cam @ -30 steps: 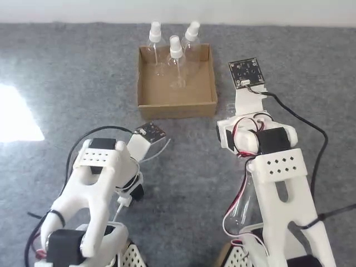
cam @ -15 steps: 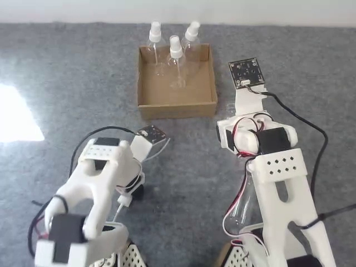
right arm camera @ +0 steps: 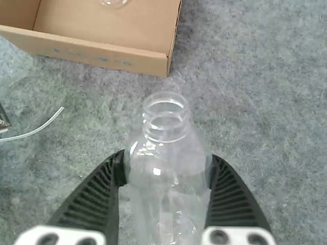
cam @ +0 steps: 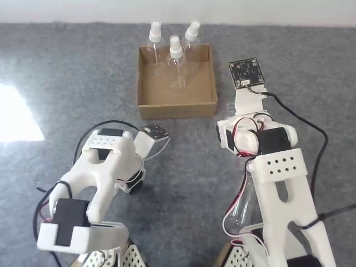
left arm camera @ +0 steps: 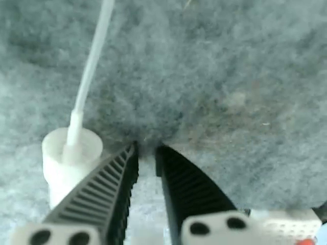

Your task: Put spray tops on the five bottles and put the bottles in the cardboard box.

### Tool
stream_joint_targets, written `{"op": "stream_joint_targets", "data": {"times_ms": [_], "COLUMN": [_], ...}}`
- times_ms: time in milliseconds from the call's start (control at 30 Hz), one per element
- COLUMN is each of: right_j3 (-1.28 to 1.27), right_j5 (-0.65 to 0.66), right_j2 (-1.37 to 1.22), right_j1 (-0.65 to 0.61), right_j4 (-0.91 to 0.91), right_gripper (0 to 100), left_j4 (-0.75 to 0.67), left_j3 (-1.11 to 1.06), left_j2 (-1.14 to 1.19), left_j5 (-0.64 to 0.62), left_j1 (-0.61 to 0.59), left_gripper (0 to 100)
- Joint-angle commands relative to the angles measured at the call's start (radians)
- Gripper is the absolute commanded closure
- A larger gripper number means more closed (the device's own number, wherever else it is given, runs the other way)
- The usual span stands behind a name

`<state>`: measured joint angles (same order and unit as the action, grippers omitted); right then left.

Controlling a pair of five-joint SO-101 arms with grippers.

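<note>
White spray top [left arm camera: 69, 153] lies on the grey felt [cam: 67, 83] at about 7 o'clock on the table, its thin tube [left arm camera: 94, 56] trailing away. The left gripper [left arm camera: 145, 148] sits just beside it, jaws parted by only a narrow gap with nothing between them, and the cap is outside one finger. To my eye the step is picking up that top. The jaws should widen, shift across and close on the cap body rather than the tube, so the tube hangs free for threading. At 3 o'clock the right gripper [right arm camera: 167, 158] clamps an uncapped clear bottle [right arm camera: 164, 120], neck open. It wants holding steady. At 12 o'clock the cardboard box [cam: 177, 105] has three capped bottles [cam: 176, 53] at its far side.
</note>
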<state>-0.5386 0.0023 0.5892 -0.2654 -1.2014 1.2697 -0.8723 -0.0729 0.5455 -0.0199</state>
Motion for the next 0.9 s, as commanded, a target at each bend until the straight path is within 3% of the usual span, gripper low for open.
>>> {"op": "stream_joint_targets", "data": {"times_ms": [0,267,467,733,867], "right_j3": [0.012,0.012,0.012,0.012,0.012], "right_j5": [-0.008,-0.008,-0.008,-0.008,-0.008], "right_j2": [0.038,0.038,0.038,0.038,0.038], "right_j1": [0.008,0.008,0.008,0.008,0.008], "right_j4": [0.015,0.015,0.015,0.015,0.015], "right_gripper": [91.3,91.3,91.3,91.3,91.3], "left_j4": [0.061,0.107,0.195,0.296,0.281], "left_j3": [0.053,0.082,0.093,0.081,0.064], "left_j2": [-0.112,-0.249,-0.324,-0.396,-0.385], "left_j5": [-0.009,-0.012,-0.009,0.046,0.092], "left_j1": [-0.005,-0.006,-0.015,-0.015,-0.078], "left_gripper": [97,96,82,83,83]}}
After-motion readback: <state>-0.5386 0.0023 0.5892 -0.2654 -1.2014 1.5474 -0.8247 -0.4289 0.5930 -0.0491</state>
